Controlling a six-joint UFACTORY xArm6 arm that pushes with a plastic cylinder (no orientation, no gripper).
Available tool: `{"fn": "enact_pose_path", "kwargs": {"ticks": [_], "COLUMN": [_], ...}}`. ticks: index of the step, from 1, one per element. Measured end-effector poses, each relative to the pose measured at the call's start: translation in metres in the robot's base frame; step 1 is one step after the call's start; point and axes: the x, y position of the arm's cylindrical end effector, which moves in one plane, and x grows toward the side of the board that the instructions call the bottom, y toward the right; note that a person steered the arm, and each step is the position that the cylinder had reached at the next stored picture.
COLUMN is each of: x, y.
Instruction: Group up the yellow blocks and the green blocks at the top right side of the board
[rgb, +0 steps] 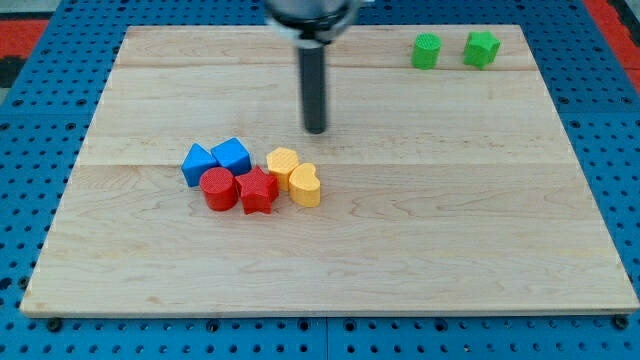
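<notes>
On the board, going from the view's left, a tight cluster sits at about 8 o'clock from the board's middle: a blue triangle and a blue block at the back, a red cylinder and a red star in front, and on the cluster's right flank the two yellow pieces, a yellow block that looks roughly hexagonal and a yellow heart just beside it, the pair seemingly touching each other and the red star. My tip stands near them, a short way off at about 1 o'clock from the yellow block, apart from every piece; there are no jaws on this rod, so nothing is clamped or let go, it only pushes. That bearing is the snag: the yellows must travel toward 2 o'clock, and my tip lies on the very side they need to go. I judge it must first circle round to their 8 o'clock side, which is crowded by the red star, so a clean shove may be awkward. Far off at the board's 1 o'clock corner wait a green cylinder and a green block, near each other but apart, already placed.
</notes>
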Motion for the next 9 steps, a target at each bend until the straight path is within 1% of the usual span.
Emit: {"fn": "enact_pose_path", "kwargs": {"ticks": [1, 2, 3, 4, 5, 6, 7, 8, 9], "x": [0.060, 0.133, 0.148, 0.095, 0.043, 0.026, 0.061, 0.100, 0.072], "y": [0.086, 0.076, 0.015, -0.042, -0.062, -0.063, -0.026, -0.070, -0.107]}}
